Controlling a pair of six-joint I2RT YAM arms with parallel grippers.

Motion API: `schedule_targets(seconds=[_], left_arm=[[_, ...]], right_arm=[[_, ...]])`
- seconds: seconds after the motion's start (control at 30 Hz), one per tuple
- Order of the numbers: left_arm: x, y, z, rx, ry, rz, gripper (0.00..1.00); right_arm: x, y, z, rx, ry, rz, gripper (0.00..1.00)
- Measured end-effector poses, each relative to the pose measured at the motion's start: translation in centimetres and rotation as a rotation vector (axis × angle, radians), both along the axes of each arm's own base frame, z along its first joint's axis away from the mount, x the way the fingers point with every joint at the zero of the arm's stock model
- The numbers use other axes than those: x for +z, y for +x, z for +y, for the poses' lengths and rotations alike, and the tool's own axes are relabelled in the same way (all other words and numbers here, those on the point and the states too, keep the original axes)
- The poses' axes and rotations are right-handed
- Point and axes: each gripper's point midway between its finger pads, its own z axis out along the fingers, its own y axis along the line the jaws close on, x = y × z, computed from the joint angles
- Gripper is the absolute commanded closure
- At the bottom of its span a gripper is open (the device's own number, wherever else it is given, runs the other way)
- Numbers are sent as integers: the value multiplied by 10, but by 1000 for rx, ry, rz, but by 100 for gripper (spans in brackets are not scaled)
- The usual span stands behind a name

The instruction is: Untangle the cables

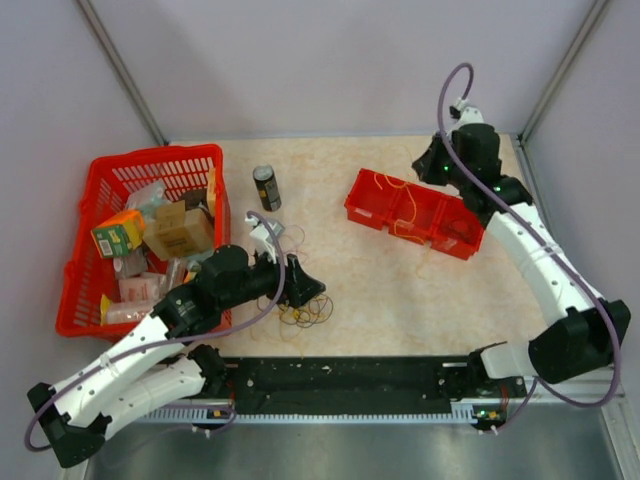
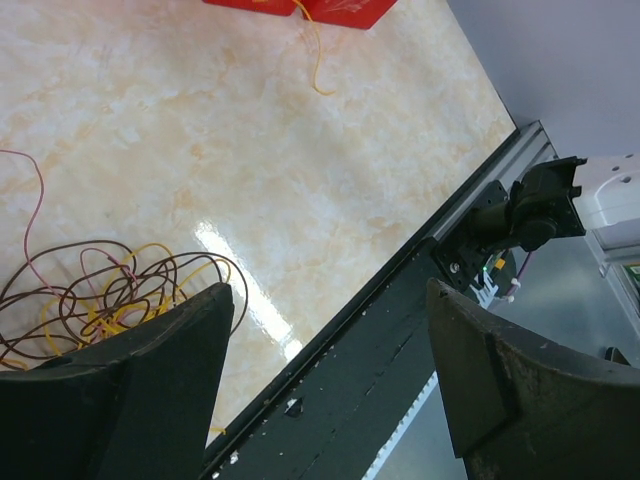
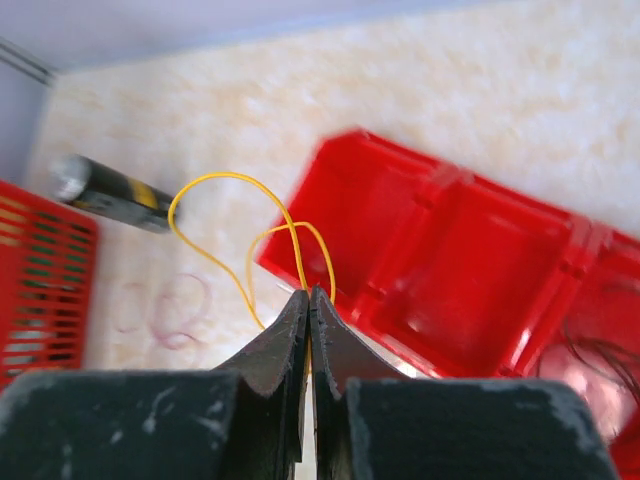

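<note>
Nearest to the left wrist camera, our left gripper (image 2: 330, 335) stood wide open with nothing between its dark fingers (image 2: 150, 390). The tangle of cables (image 2: 110, 300) lay on the table (image 2: 250, 130) just beside the left finger and partly hidden behind it, so the fingers were not yet around it. Its brown and yellow loops had no clear long axis. From above, the tangle (image 1: 305, 315) sat between this gripper (image 1: 305, 285) and the black rail (image 1: 340, 375), and we judged the left arm much nearer to it. Our right gripper (image 3: 308, 300) was well apart, closed tight on a single yellow wire (image 3: 230, 176) over the red divided bin (image 3: 420, 290), where other wires lay. A dark can (image 1: 266, 187) and the red basket (image 1: 75, 270) stood aside, so nothing blocked the way.
</note>
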Motion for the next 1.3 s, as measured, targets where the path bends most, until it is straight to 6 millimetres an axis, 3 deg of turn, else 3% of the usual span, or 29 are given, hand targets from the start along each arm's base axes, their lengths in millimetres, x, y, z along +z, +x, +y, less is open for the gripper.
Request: schedule_targets(seconds=[0.2, 0.27, 0.37, 0.5, 0.6, 0.7, 0.77, 0.87, 0.97, 1.03, 1.13, 1.3], left_arm=[[-7, 5, -8, -8, 12, 18, 18], [-13, 7, -12, -17, 23, 37, 18], [-16, 6, -14, -29, 30, 50, 18], [-12, 4, -12, -30, 23, 37, 17], [-8, 2, -8, -26, 18, 22, 17], [-5, 1, -7, -24, 9, 12, 17], [-4, 1, -7, -24, 5, 12, 17], [-4, 1, -8, -24, 0, 18, 17], [-4, 1, -8, -25, -1, 19, 17], [-4, 1, -8, -25, 1, 19, 17], [-6, 1, -7, -26, 9, 20, 17], [-9, 2, -10, -29, 16, 27, 17]], right_arm=[[131, -20, 5, 52, 116, -266, 100], [165, -27, 2, 53, 131, -341, 100], [202, -34, -1, 54, 142, -423, 100], [218, -30, -3, 44, 141, -450, 100], [211, -15, -3, 28, 114, -438, 100], [188, 6, -6, 9, 85, -409, 100], [160, 19, -11, -7, 74, -372, 100], [97, 35, -22, -40, 66, -269, 100], [38, 37, -29, -68, 62, -162, 100], [12, 33, -30, -77, 69, -107, 100], [10, 33, -25, -60, 94, -106, 100], [55, 38, -14, -17, 157, -198, 100]])
